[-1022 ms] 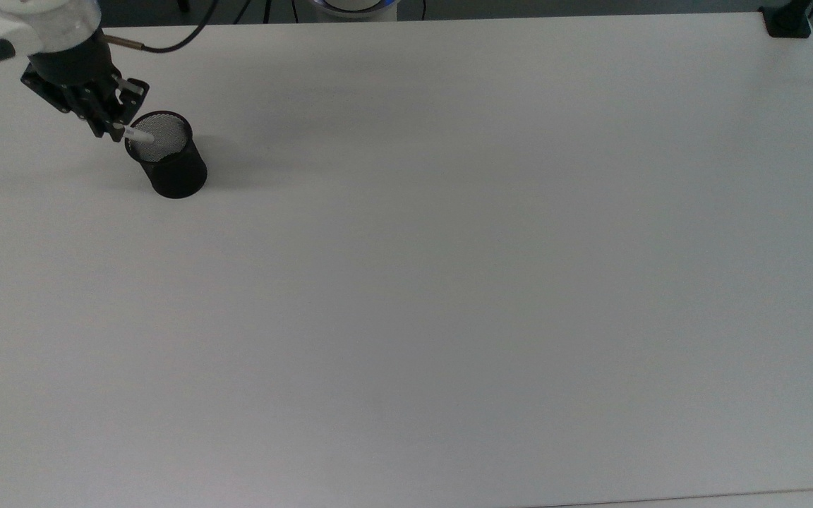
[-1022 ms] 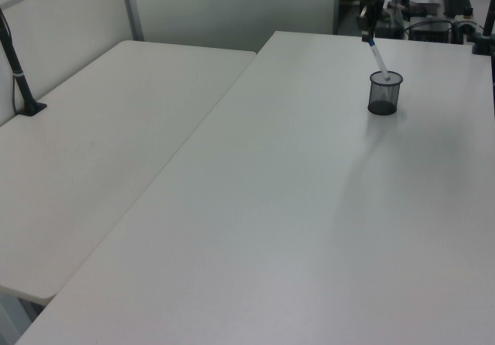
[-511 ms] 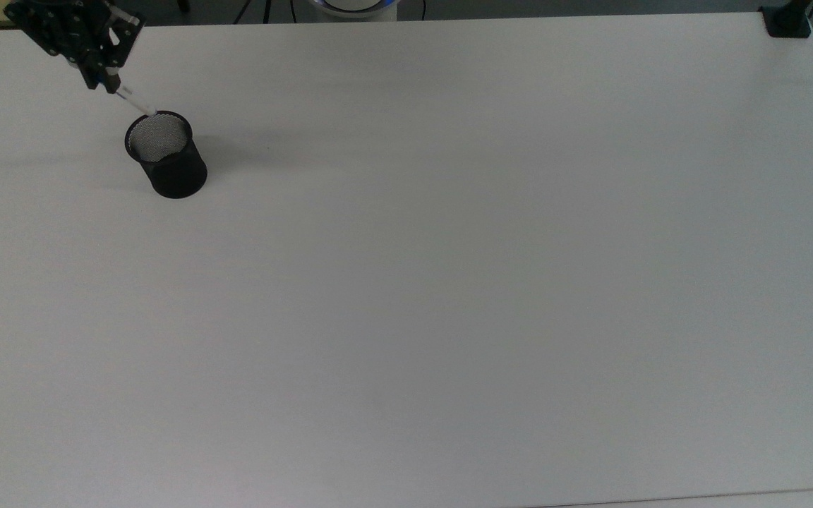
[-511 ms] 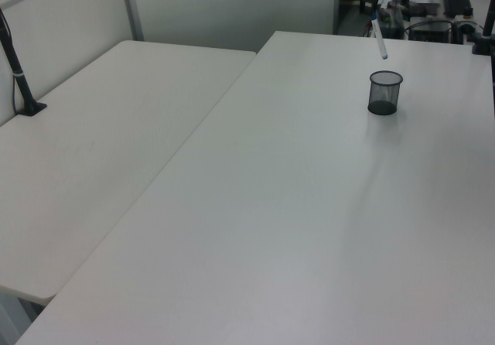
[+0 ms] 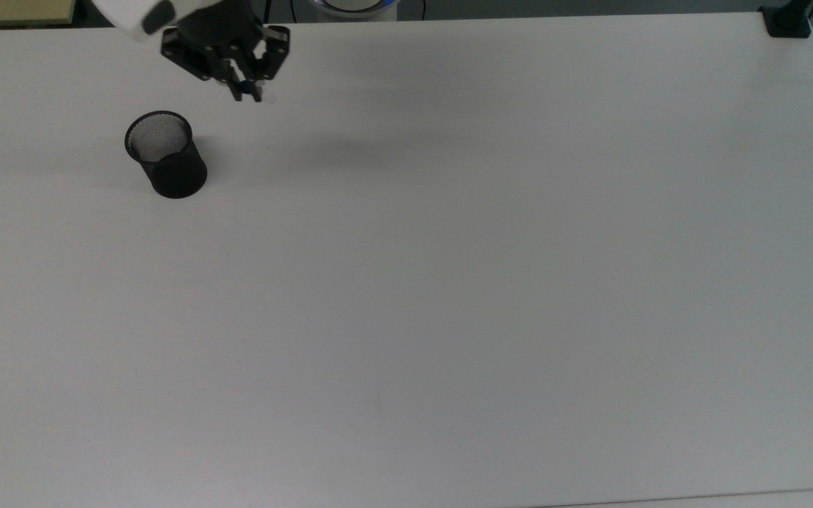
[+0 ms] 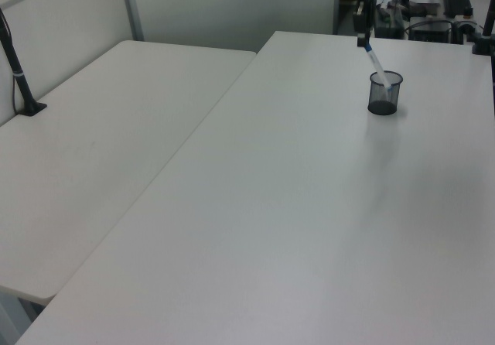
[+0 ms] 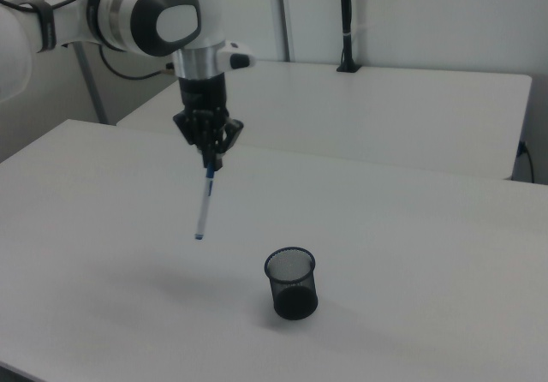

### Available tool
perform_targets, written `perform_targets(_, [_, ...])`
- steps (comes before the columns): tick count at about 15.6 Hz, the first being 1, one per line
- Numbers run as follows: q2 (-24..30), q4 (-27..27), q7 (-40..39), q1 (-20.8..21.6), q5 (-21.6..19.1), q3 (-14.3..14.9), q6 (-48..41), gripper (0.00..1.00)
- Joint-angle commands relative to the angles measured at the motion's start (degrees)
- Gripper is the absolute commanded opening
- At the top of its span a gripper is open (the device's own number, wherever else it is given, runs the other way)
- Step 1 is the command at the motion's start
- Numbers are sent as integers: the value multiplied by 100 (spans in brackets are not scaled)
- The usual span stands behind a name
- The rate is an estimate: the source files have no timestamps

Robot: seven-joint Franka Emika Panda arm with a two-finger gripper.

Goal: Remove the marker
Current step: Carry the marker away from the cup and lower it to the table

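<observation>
My gripper [image 7: 211, 161] clamps the marker [image 7: 204, 204], clear of the mesh cup [image 7: 291, 283]; I'd lower gently before releasing.

Mesh cup [image 5: 166, 155] sole obstacle on table [image 5: 449, 282]; open room all round it.

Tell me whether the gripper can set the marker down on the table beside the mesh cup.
Probably yes: the gripper holds the marker clear of the mesh cup, above bare table.

End effector [image 7: 211, 166] downward, fingers clamped
</observation>
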State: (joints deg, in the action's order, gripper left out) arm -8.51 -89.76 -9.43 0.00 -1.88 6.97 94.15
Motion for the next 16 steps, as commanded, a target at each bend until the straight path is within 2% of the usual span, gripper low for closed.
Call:
perform_targets(1, [-211,-304,362,648,-84,68,-204,12])
perform_targets(7, [-1063,-331,907,1211,-23,76,-161,14])
perform_targets(12, [-1530,-340,1100,1414,12,76,172,15])
perform_targets(16, [-1794,-331,1531,1415,21,76,998,38])
